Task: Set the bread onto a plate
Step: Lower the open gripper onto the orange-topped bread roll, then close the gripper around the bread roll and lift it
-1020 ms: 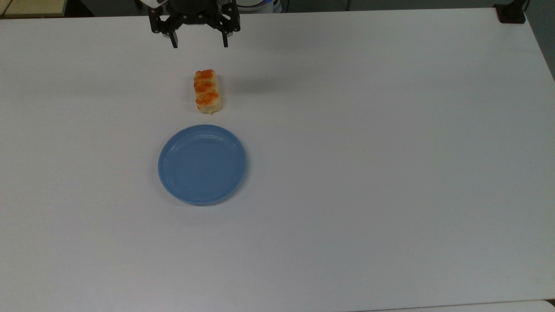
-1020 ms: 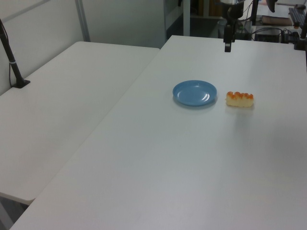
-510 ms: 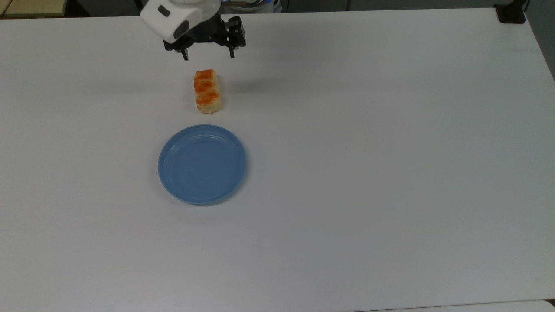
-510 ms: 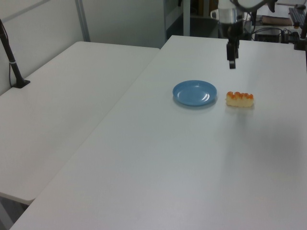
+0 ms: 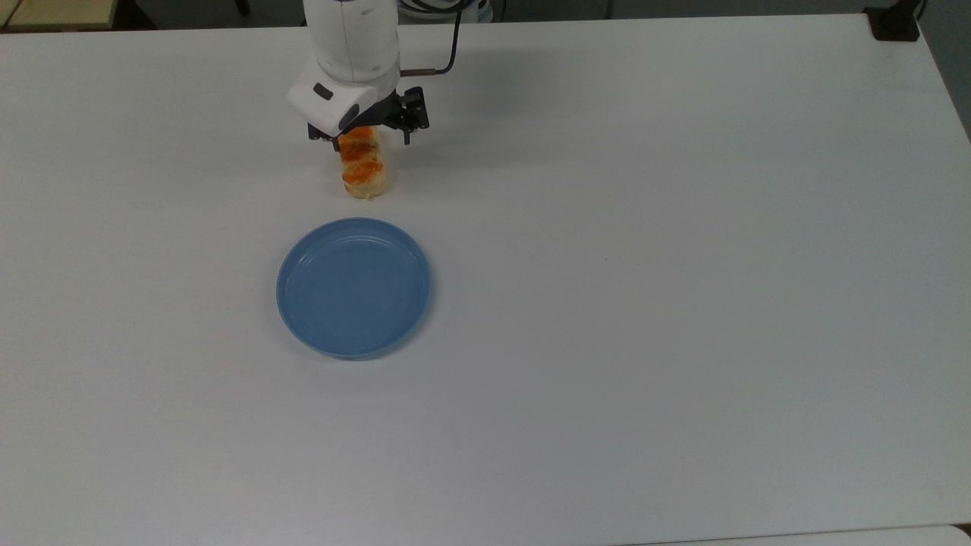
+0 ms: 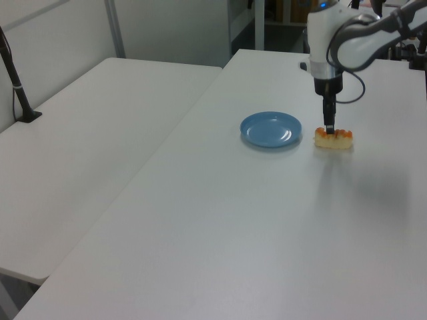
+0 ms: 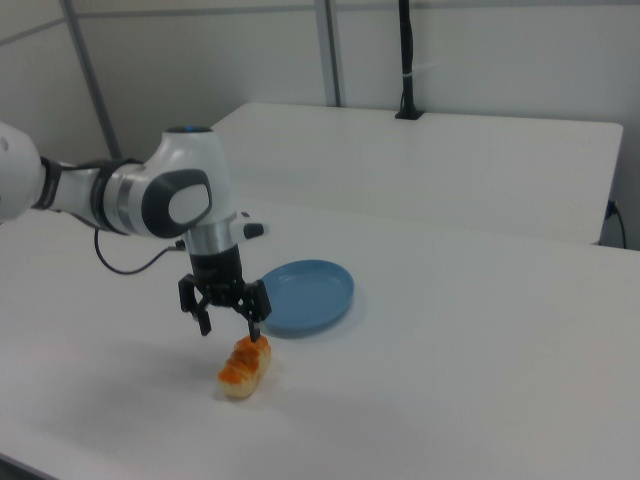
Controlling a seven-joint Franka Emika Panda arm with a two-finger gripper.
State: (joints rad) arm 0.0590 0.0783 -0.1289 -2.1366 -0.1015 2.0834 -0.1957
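1. Bread (image 5: 364, 168) lay flat on the white table (image 5: 683, 265), near the table's far edge as the top view showed it, with its long axis pointing from that edge toward the plate (image 5: 354, 287).
2. My gripper (image 7: 229, 325) hung just above the middle of the bread, pointing straight down.
3. My fingers (image 7: 254, 327) were spread wide, grasping nothing; in the right view one tip showed against the far end of the bread and the other hung off to the right view's left of it.
4. In the left view my fingers (image 6: 328, 124) lined up into one dark bar whose tip met the top of the bread (image 6: 333, 138); I could not tell from it whether they touched the glaze.
5. The plate sat bare on the table, close to the bread but apart from it, with a strip of tabletop between them.
6. In the left view the plate (image 6: 271, 129) lay to the left view's left of the bread; in the right view the plate (image 7: 305, 296) lay beyond the bread (image 7: 244, 367), toward the right view's right.
7. A second white table (image 6: 87, 147) stood alongside, with a dark post (image 6: 17, 90) partway along its far edge.
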